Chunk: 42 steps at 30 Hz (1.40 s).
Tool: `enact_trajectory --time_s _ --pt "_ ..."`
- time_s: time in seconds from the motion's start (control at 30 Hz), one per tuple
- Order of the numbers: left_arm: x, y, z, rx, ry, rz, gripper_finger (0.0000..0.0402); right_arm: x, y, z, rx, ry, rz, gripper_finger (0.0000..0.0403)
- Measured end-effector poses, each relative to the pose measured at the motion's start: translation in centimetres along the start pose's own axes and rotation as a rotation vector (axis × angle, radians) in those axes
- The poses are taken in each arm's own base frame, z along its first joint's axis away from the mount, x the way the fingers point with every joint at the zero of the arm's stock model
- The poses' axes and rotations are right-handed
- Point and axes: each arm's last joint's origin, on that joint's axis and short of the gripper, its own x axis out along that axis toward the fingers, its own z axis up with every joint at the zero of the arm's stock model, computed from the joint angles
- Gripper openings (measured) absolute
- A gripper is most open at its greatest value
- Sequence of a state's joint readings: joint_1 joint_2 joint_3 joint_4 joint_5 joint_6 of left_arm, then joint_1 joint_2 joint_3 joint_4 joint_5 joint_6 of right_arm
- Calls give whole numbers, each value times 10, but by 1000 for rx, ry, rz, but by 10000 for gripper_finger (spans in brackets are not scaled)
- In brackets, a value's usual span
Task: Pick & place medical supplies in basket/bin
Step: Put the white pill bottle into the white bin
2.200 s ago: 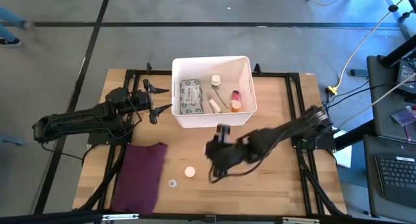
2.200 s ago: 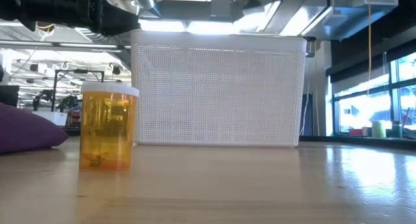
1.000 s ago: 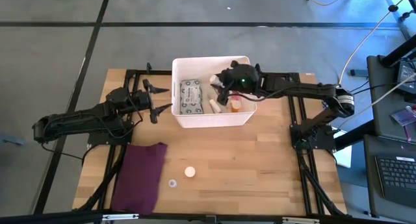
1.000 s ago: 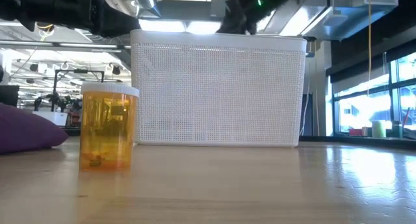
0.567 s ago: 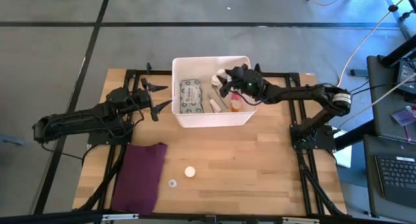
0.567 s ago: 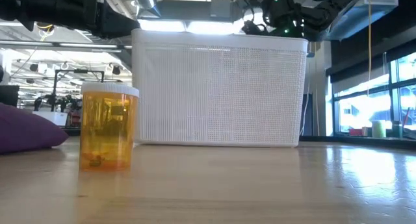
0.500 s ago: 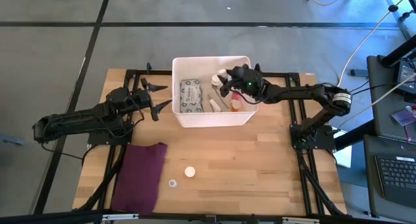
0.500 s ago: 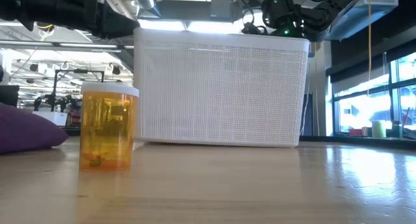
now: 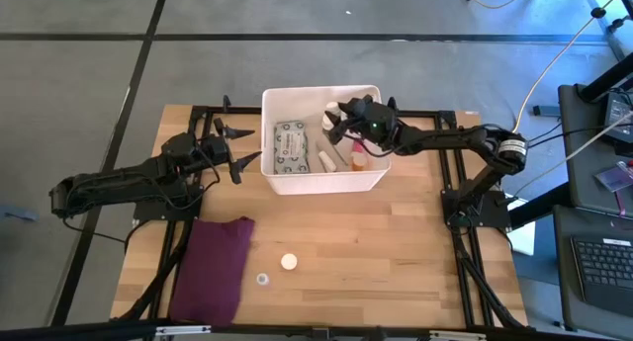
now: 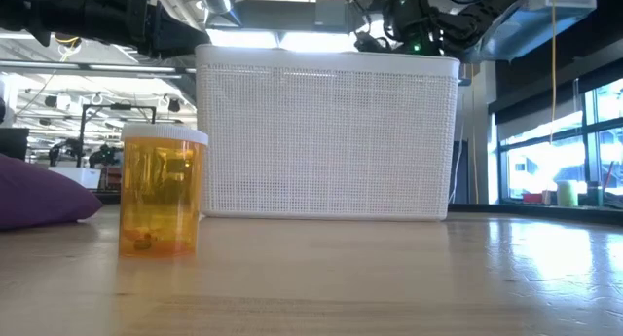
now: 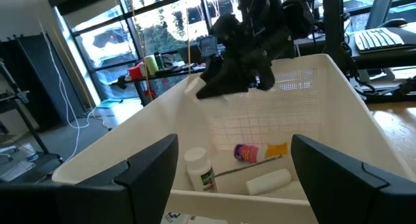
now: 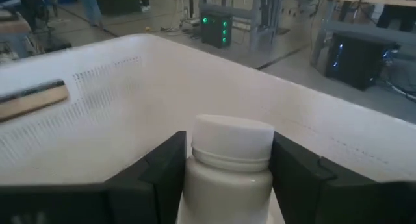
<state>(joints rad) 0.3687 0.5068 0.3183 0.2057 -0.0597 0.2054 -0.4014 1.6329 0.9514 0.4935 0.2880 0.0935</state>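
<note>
The white bin stands at the table's far middle. In it lie a grey-green packet, a white tube and small bottles. My right gripper hovers over the bin's far right part, shut on a white bottle. Open, my left gripper waits level beside the bin's left wall; its wrist view looks into the bin. An amber pill bottle with a white cap stands upright on the table near the front. My right gripper pinches the white bottle's body just under the cap between its two fingers. The fingers reach in roughly level from the table's right side. The bottle stands upright in the wrist view, cap up, lifted clear above the bin's inside.
A maroon cloth lies flat at the front left. A small clear cap sits beside the amber bottle. Black frame rails run along both table sides. Bare wood spreads across the front right.
My right gripper, still shut on the white bottle, has sunk over the bin's far right part and has tipped and rolled at the wrist. The bottle stays in the hold, clear of the bin's contents.
</note>
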Motion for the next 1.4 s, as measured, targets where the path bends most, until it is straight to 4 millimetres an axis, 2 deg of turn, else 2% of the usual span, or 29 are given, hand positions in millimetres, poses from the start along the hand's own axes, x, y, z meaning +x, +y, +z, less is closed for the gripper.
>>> enact_trajectory --time_s 0.33,0.47,0.63,1.0,1.1,1.4 --pt "0 0 0 0 0 0 290 -1 18 32 31 -105 50 194" --pt "0 0 0 0 0 0 290 1 26 34 36 -124 71 194" --pt "0 0 0 0 0 -1 290 17 34 9 20 -83 45 194" --pt "0 0 0 0 0 -1 290 43 35 -39 39 18 -105 194" --pt "0 0 0 0 0 -1 290 49 34 -57 55 70 -120 194" --pt "0 0 0 0 0 -1 290 60 31 -85 104 138 -147 194"
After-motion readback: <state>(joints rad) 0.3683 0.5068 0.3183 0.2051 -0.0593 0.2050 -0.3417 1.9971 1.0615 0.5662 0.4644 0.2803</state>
